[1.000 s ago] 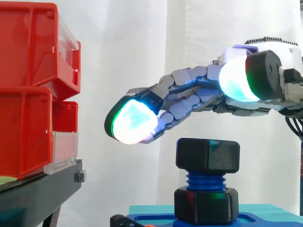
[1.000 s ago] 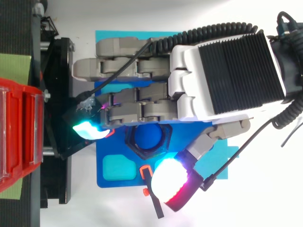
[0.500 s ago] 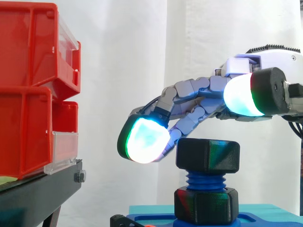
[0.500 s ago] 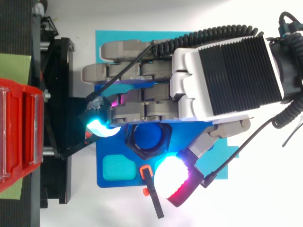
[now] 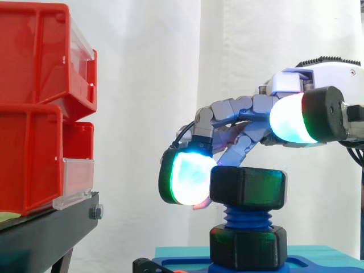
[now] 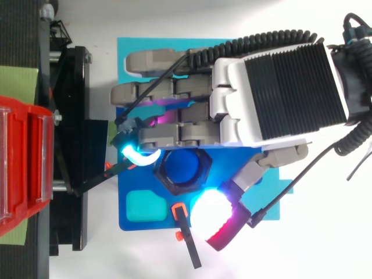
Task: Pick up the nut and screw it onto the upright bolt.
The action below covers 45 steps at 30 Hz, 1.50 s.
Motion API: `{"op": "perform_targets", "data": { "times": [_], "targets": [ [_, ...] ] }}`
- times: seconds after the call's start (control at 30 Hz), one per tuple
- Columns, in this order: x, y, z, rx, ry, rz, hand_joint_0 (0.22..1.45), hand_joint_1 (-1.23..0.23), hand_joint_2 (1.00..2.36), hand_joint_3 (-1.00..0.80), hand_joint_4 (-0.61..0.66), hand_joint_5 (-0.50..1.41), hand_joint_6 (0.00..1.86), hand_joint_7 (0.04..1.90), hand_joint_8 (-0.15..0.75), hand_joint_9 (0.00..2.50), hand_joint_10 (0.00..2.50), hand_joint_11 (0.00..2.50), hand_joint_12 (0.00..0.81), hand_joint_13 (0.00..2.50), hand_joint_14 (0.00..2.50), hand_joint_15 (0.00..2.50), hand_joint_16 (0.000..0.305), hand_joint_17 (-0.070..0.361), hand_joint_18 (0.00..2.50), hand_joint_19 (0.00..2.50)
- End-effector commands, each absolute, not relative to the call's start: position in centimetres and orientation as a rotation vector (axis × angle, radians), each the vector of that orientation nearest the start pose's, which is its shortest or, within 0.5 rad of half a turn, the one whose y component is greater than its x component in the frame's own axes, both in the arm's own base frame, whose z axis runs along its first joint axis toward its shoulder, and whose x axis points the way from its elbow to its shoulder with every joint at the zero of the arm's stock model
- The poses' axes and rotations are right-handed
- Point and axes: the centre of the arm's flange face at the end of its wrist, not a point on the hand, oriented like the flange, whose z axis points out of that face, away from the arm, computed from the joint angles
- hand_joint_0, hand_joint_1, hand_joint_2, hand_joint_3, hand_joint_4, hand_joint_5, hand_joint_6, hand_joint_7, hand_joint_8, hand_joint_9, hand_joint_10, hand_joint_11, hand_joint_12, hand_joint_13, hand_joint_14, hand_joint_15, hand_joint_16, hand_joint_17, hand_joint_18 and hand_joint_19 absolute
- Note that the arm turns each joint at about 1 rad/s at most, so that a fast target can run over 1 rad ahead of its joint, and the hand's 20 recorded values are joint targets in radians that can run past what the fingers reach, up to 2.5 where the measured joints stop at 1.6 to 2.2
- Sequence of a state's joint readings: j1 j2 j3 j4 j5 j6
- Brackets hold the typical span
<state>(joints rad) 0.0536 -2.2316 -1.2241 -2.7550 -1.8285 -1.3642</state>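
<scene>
Already the nut [image 5: 247,187] sat on top of the blue bolt [image 5: 245,216], with several threads bare between it and the black hex base [image 5: 247,245] below.

- The nut looked level in the side view. From above, the bolt's blue end [image 6: 180,165] showed through its bore, so it had probably been started on the thread rather than fully run down.
- The hand [image 6: 232,116] was curled over the nut, with one glowing fingertip [image 5: 190,176] bent down against its flank on the bins' side.
- The thumb pad [image 5: 290,116] stood higher than the nut and just beside it, not seated on a face. With pressure from one side only, a turn would likely have tipped the nut and cross-threaded it or jammed it.
- The thick pads could have slipped over the nut's corners, so the hand would have turned without the nut following.
- Pulling upward while closing might have lifted a barely engaged nut off the bolt and dropped it onto the blue fixture plate [image 6: 157,224].
- Pushing hard sideways could have shifted the plate on its teal mat [image 5: 176,250].
- The red bins [image 5: 40,114] and the black stand [image 5: 45,233] stood well apart from the hand, so the risk of collision there seemed low.
</scene>
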Motion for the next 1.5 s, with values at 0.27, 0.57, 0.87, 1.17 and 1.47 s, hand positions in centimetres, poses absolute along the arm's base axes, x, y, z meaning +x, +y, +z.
{"op": "perform_targets", "data": {
  "times": [0.27,0.57,0.87,1.17,1.47],
  "targets": [
    [74.1,-8.0,28.5,-0.094,1.505,0.397,0.52,-0.17,1.00,-0.50,0.21,0.00,0.50,1.47,0.257,0.72,0.00,0.00,0.236,0.43,0.00,0.00,0.019,0.043,0.02,0.00],
    [73.8,-9.5,28.6,-0.097,1.503,0.397,0.53,-0.20,1.00,-0.50,0.16,0.02,0.56,1.37,0.260,0.87,0.00,0.00,0.204,0.55,0.00,0.00,0.014,0.031,0.15,0.00],
    [73.6,-10.2,28.6,-0.103,1.501,0.400,0.54,-0.22,1.00,-0.50,0.11,0.06,0.62,1.25,0.241,1.20,0.00,0.00,0.141,0.77,0.00,0.00,0.004,0.010,0.40,0.00],
    [73.6,-10.8,28.7,-0.105,1.494,0.399,0.54,-0.25,1.00,-0.50,0.10,0.07,0.63,1.21,0.207,1.47,0.00,0.00,0.091,0.95,0.00,0.00,0.001,-0.001,0.61,0.00],
    [74.2,-11.3,30.5,-0.135,1.442,0.407,0.53,-0.21,1.00,-0.50,0.17,0.04,0.50,1.41,0.274,1.36,0.00,0.01,0.148,0.83,0.00,0.00,0.005,0.011,0.45,0.00]
  ]
}}
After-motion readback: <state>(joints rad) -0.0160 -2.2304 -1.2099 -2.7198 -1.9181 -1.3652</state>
